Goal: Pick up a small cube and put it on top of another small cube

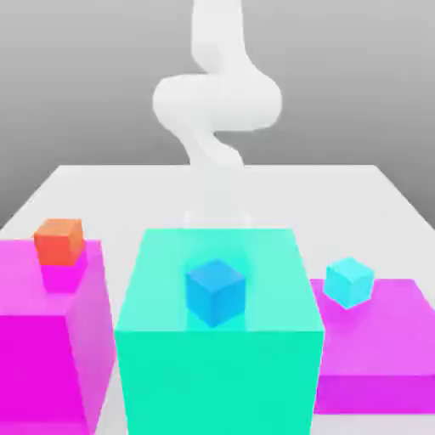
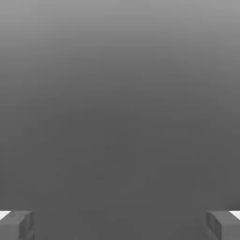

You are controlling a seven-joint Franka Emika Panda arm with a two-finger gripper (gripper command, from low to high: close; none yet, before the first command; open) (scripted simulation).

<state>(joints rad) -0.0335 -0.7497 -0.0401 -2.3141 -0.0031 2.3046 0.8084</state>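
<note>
While the hand (image 2: 120, 225) is seen with its fingers (image 2: 16, 225) spread wide and nothing between them, the small cube (image 1: 59, 240) is placed on the magenta block (image 1: 34, 340) at the exterior view's left, well apart from the arm (image 1: 217, 102) behind the teal block (image 1: 219, 340).

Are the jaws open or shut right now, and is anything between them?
Open. In the hand view the gripper has its two fingertips set far apart at opposite edges, with bare grey surface between them and nothing held.
</note>
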